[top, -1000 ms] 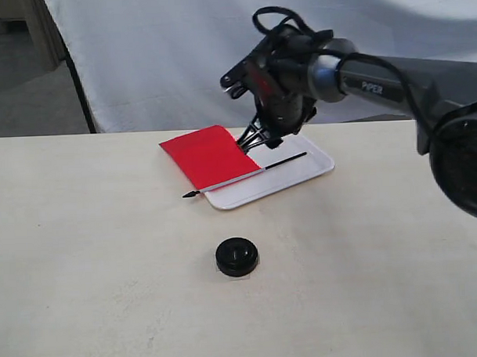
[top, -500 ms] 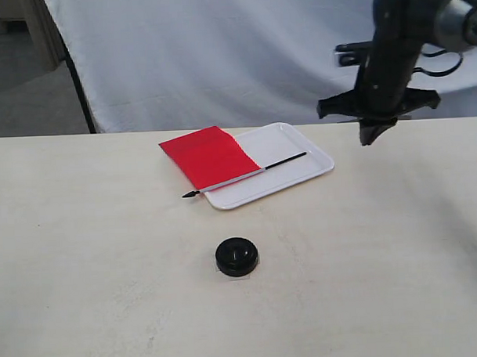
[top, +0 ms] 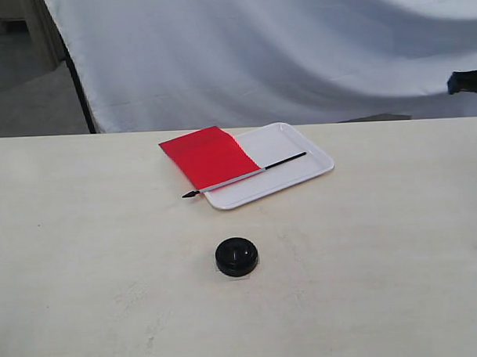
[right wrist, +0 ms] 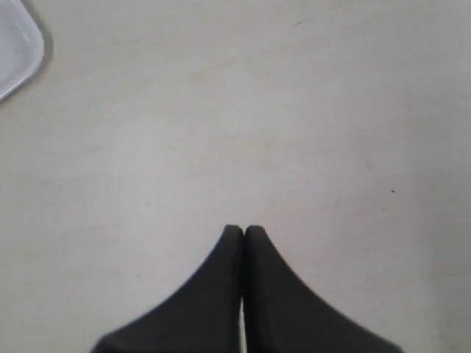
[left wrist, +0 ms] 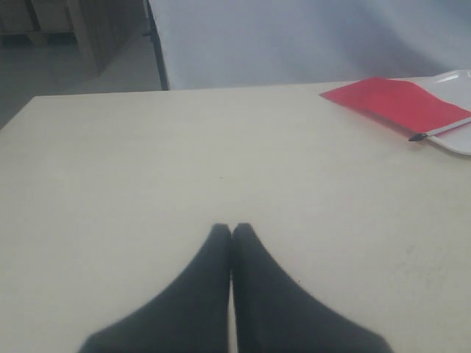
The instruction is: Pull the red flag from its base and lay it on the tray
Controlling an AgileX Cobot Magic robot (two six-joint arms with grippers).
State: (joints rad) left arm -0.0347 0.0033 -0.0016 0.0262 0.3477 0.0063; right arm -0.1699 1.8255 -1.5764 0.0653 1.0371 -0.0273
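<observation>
Judging from the layout, the job looks done: the red flag [top: 210, 156] lies off its round black base [top: 236, 256], thin pole across the glossy white tray [top: 297, 170], soft cloth spilling over the rim onto the matte counter [top: 108, 269]. The left pincer [left wrist: 232, 229] and right pincer [right wrist: 243, 232] are pressed together, empty, well apart from it; only parking remains.

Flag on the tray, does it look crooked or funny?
A little. The flag lies slanted across the tray, not fully on it: part of the red cloth and the pole's black tip stick out past the rim, over the table. The base sits apart, nothing in it.
</observation>
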